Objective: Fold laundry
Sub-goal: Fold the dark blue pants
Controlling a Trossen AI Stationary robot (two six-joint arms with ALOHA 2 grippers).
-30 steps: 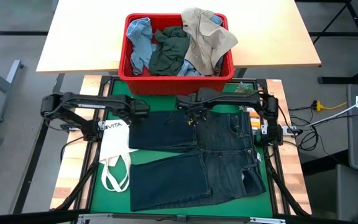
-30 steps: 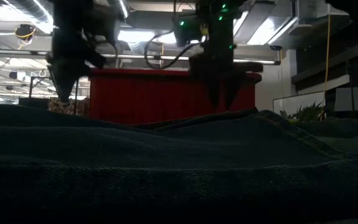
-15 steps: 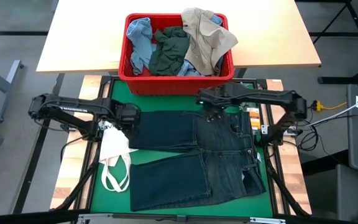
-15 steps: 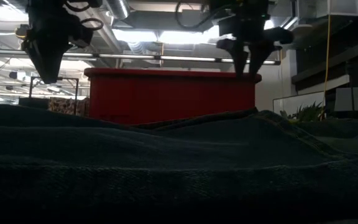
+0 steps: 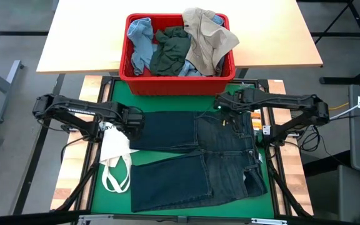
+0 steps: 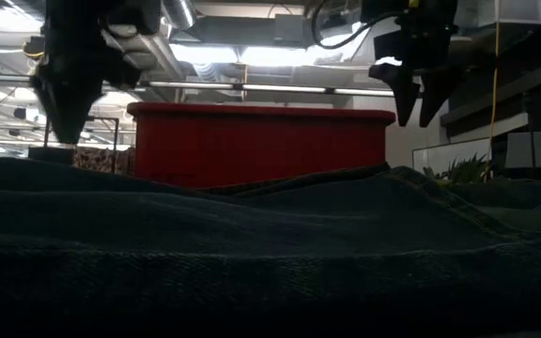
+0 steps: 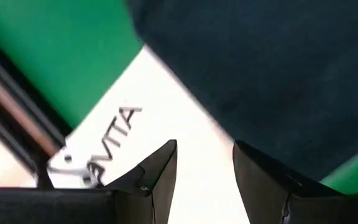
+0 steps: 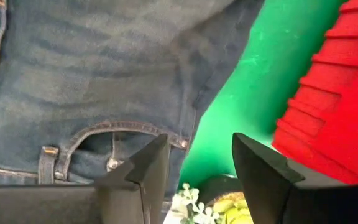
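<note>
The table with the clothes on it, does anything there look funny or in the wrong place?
Yes: a white tote bag lies on the green mat with the jeans lying over its edge. It is not clothing. Also, a beige garment hangs over the rim of the red basket.

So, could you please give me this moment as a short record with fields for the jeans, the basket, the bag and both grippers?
jeans: spread flat on the green mat, legs towards the left arm's side
red basket: beyond the mat, holds light blue, dark green and beige garments
white tote bag: on the mat beside the jeans' leg ends
left gripper: open, empty, above bag and jeans edge
right gripper: open, empty, above the jeans' waistband
</note>
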